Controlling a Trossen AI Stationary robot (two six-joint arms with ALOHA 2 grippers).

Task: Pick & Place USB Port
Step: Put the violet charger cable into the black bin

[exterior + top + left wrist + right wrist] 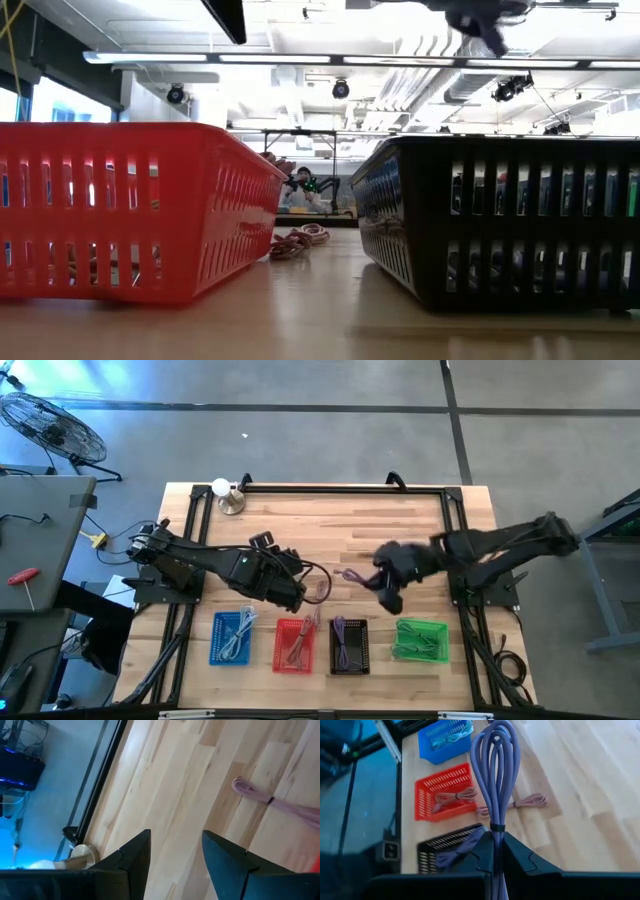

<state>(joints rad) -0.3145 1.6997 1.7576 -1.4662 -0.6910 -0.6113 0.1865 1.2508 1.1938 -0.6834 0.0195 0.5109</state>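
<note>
My right gripper (496, 851) is shut on a bundled purple USB cable (499, 765); in the high view it hovers (390, 596) over the table, beyond the black basket (349, 646) and the green basket (421, 640). My left gripper (175, 855) is open and touches nothing; it sits (298, 592) beyond the red basket (295, 645). A pink cable bundle (250, 790) lies flat on the wood just ahead of it, also visible in the low view (298, 242) between the red and black baskets. My right gripper pinches the purple cable bundle between its two fingers just behind the dark tie (497, 827) that binds the loops. The looped end (501, 735) sticks out forward past the fingertips, lifted clear of the table. The bundle's other end hangs down below the fingers.
Four baskets stand in a row along the near edge: blue (232, 638), red, black and green, each holding cables. A small lamp (228, 495) stands at the far left corner. A black frame (345, 490) rims the table. Bare wood lies in the far half.
</note>
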